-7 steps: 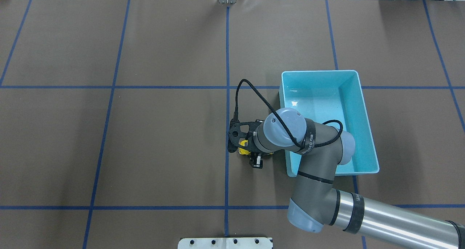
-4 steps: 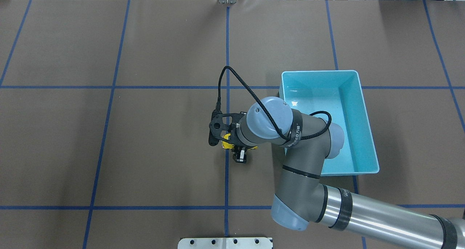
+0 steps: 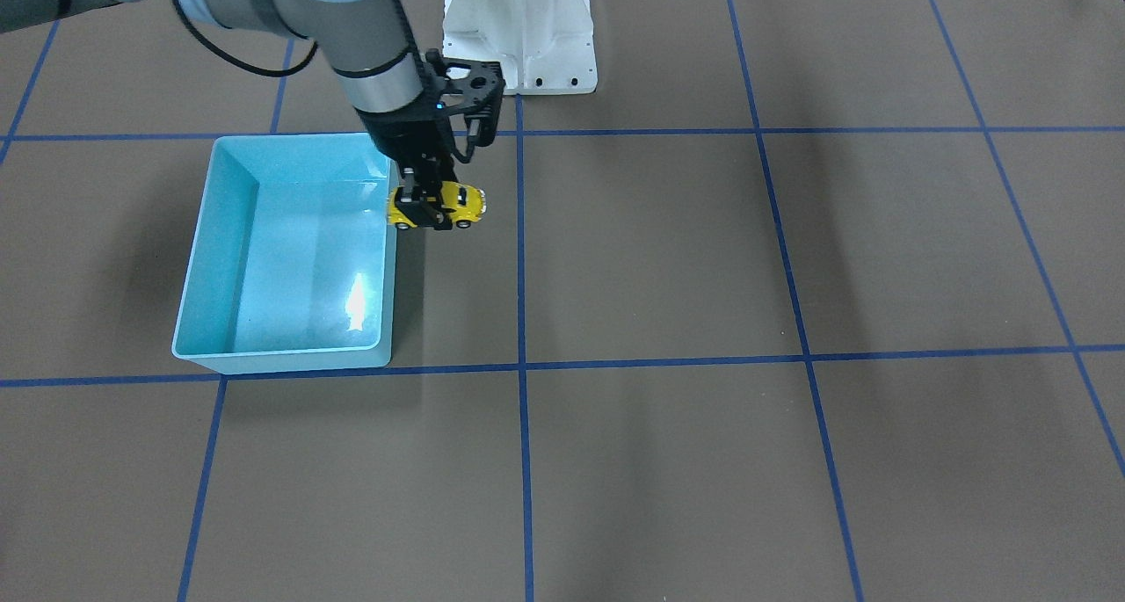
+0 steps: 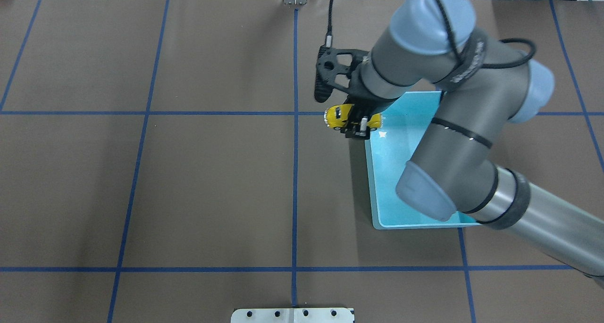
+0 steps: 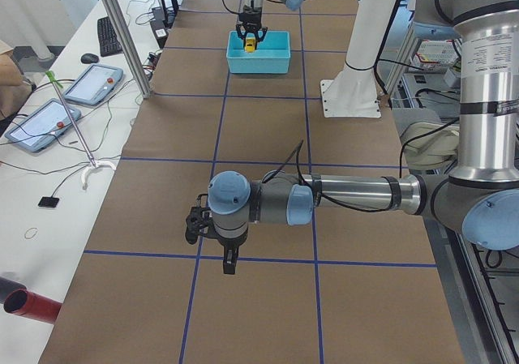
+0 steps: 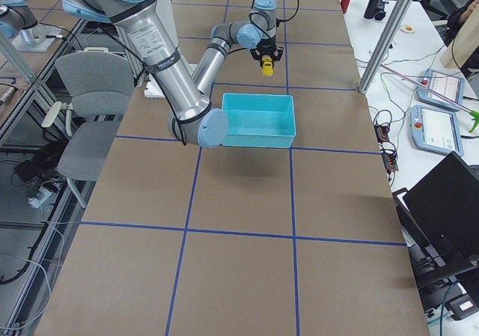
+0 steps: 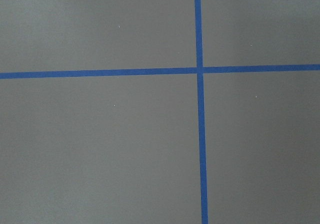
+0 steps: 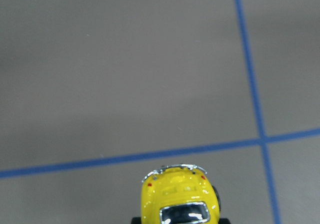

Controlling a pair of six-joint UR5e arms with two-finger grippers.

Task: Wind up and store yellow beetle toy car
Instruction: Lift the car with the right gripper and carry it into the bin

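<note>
The counter is a brown mat with a grid of blue tape lines. The white arm pedestal stands at the robot's edge. Around it there's a side desk with two tablets and a keyboard, and a grey chair on the other side.

The right pincer is pinching the yellow beetle toy car by its sides, lifted clear of the counter by the turquoise bin. The views disagree on whether it hangs over the bin or just outside its wall.

In the overhead view the right arm covers a good part of the bin. The right wrist camera cuts the car off at the bottom edge. The left pincer hangs low over the mat and only shows from the side, so spread or pressed together can't be told.
</note>
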